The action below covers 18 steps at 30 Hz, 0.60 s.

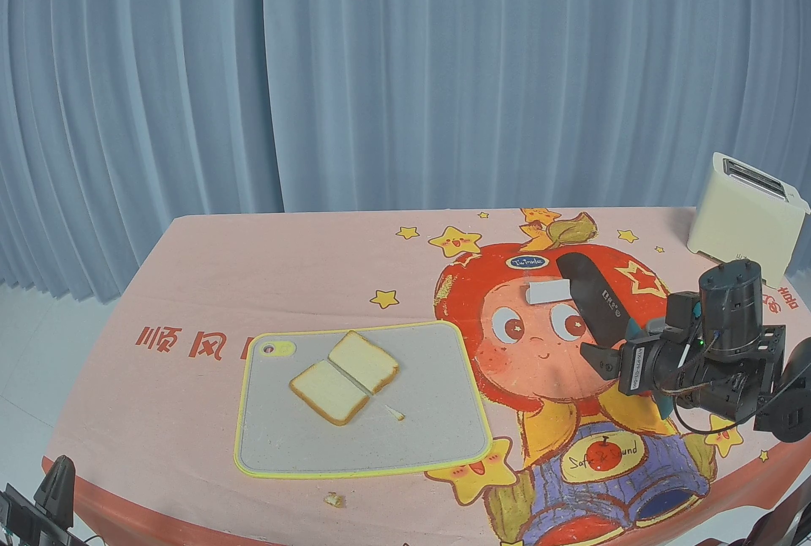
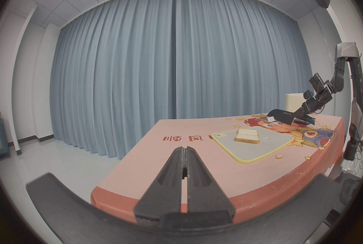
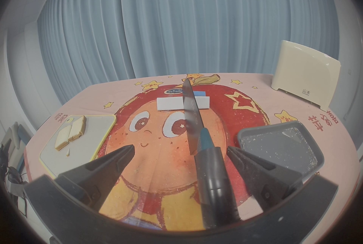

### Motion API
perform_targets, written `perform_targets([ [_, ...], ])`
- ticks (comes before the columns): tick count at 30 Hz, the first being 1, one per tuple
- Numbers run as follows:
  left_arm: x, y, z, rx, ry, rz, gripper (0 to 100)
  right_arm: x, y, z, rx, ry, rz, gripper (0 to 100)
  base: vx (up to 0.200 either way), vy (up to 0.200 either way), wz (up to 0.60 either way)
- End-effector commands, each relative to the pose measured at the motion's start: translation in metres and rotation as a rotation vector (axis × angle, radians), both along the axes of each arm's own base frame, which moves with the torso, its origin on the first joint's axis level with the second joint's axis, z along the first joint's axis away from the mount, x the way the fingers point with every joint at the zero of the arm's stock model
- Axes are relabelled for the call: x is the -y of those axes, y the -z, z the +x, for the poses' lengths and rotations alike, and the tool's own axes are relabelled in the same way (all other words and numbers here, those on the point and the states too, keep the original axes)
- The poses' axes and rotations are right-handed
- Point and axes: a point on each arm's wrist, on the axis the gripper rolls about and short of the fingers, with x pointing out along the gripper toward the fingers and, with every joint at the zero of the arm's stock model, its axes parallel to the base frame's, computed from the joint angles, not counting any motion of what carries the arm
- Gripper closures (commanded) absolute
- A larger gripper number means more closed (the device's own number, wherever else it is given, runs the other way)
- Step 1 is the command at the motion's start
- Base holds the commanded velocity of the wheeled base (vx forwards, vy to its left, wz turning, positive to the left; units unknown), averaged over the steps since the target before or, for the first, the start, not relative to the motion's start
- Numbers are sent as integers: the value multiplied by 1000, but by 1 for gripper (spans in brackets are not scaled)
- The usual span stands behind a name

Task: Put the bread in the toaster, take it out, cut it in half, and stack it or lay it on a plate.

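Head view of the table: pink cartoon cloth; the right side and near edge run off the picture.
Bread: two halves side by side on the cutting board, with a thin slit between them; I can't make out whether they touch.
Crumbs: one sliver on the board just beside the bread, and one bit on the cloth near the front edge.
Toaster: upright at the far right corner, well apart from the board; the inside of the slot is too dark to read.
Knife: the dark blade rests in a white block on the cloth, and part of the block is covered by the blade. The handle runs back between the right fingers. From the left wrist view it sits low at table level, though contact is hard to tell.
Right end effector: released, the fingers spread wide on either side of the handle, neither pressing it.
Grey tray: speckled, just beside the right finger, which cuts off its near corner.
Left end effector: clenched on nothing, off the table's left corner, well apart from the board.
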Motion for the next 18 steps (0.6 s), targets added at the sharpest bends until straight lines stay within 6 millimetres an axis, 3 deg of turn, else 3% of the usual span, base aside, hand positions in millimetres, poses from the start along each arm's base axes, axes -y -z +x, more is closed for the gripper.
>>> perform_targets([
  [1, 0, 4, 1, -18, 0, 0, 100, -1, 1, 0, -3, -2, -3, 0, 0, 0, 0],
  [18, 0, 5, 1, -19, 0, 0, 100, 1, -9, -2, 44, 16, -4, 0, 0, 0, 0],
])
